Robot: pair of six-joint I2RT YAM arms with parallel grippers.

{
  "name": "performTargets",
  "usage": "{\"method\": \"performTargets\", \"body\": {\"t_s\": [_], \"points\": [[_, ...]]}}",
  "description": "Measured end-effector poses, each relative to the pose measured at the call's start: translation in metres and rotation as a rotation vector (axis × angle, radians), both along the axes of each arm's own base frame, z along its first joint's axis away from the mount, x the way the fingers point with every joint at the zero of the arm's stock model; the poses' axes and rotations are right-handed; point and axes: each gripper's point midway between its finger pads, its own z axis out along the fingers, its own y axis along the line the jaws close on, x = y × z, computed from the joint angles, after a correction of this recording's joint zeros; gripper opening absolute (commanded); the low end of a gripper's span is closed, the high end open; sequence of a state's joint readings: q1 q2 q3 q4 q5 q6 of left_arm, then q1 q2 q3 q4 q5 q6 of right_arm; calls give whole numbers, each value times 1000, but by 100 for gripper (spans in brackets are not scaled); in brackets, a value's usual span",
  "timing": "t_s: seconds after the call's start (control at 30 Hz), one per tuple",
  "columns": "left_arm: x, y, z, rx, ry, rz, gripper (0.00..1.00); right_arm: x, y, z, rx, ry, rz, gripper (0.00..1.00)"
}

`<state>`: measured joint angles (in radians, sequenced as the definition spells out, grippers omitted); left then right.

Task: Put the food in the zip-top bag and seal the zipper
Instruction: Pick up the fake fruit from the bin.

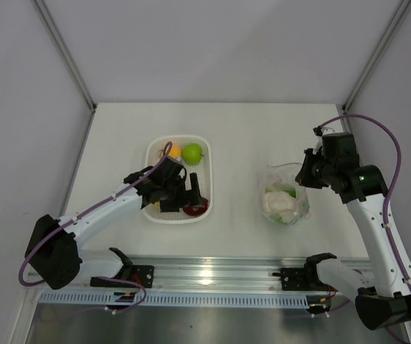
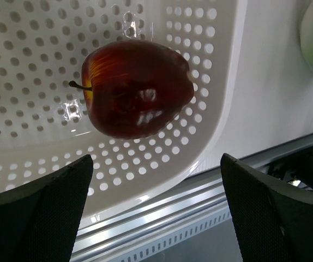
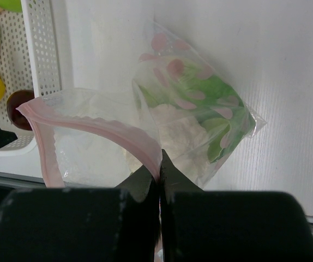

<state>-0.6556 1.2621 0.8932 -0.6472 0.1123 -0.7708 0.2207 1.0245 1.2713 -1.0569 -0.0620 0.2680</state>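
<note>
While the left gripper hangs wide open over the dark red apple mid-frame, the right gripper pinches the zip-top bag by its zipper, bottom centre.

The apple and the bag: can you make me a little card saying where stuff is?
apple: in the white basket, not held
left end effector: open, aimed at the apple
right end effector: shut, pinching the zipper
zip-top bag: mouth open, cauliflower inside
also in basket: lime-green fruit, orange fruit
</note>
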Motion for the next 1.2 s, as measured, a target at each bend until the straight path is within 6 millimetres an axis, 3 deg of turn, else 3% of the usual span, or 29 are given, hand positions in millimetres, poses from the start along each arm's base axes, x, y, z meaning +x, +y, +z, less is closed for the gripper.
{"method": "performTargets", "body": {"t_s": [0.4, 0.77, 1.2], "points": [[19, -9, -23, 9, 18, 29, 99, 0, 0, 0, 0, 0, 0, 0], [25, -2, -49, 80, 61, 84, 97, 0, 0, 0, 0, 0, 0, 0], [39, -4, -64, 53, 61, 112, 86, 3, 1, -4, -5, 18, 2, 0]]}}
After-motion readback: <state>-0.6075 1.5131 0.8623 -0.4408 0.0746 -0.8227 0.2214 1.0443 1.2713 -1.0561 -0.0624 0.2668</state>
